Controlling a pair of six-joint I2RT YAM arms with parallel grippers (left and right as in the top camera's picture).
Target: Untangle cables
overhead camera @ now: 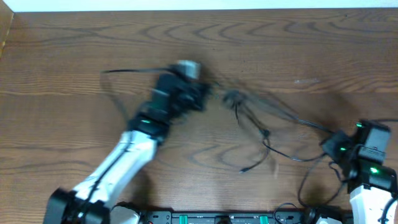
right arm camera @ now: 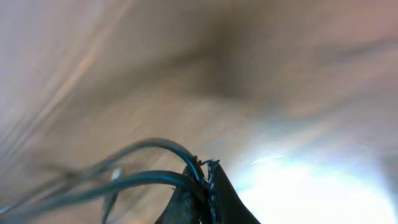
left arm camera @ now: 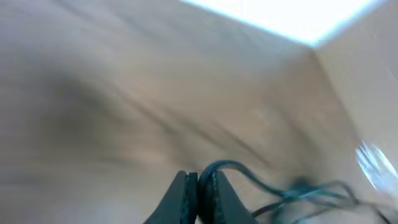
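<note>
Now both tools pinched together on the cables (overhead camera: 264,115): left gripper (left arm camera: 198,178) on the far-left end, right gripper (right arm camera: 205,169) on the near-right end. Dark strands strung between them over the table (overhead camera: 280,37), long axis far-left to near-right. Snarl sits just right of the left gripper, so the left arm is nearer. Loose tails trail toward the near edge. Judgement: pulling along this line may tighten the knot.

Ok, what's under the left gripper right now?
Bare wooden table, blurred in the wrist view. The left gripper is shut on a dark cable that trails away from it. From overhead its arm covers the spot below, so anything lying there is hidden.
</note>
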